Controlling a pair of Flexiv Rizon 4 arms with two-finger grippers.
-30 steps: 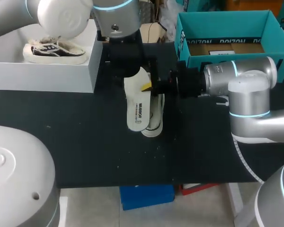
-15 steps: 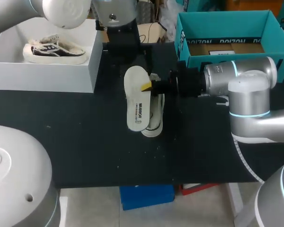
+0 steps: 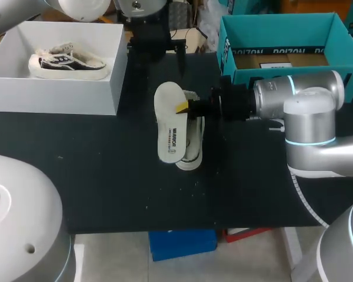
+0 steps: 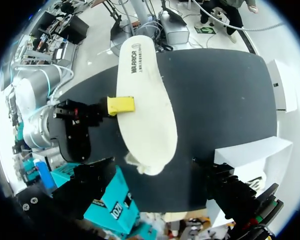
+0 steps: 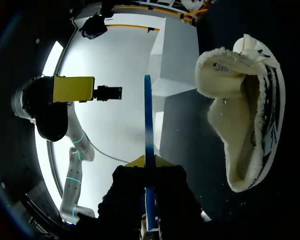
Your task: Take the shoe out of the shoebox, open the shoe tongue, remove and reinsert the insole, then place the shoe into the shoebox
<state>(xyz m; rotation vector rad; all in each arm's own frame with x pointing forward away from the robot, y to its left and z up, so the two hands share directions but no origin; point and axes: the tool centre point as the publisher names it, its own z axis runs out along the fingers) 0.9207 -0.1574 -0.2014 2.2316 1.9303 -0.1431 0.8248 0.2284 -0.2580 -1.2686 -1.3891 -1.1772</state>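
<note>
A white insole (image 3: 169,120) hangs over the table, and my right gripper (image 3: 184,107) is shut on its edge from the right. Under it a white shoe (image 3: 193,144) lies on the black table. In the right wrist view the insole (image 5: 148,140) shows edge-on as a thin strip between the yellow tips of the right gripper (image 5: 148,162), with the fleece-lined shoe (image 5: 245,120) beside it. My left gripper (image 3: 165,50) is up at the back, open and empty. In its wrist view the insole (image 4: 145,95) lies ahead of the left gripper (image 4: 152,172), apart from it.
A white shoebox (image 3: 76,97) at the back left holds a second shoe (image 3: 67,61). A teal box (image 3: 282,44) stands at the back right. My right arm (image 3: 300,100) stretches across in front of it.
My left arm has pulled back from the insole toward the table's far side. The insole stays in my right gripper, unmoved.
</note>
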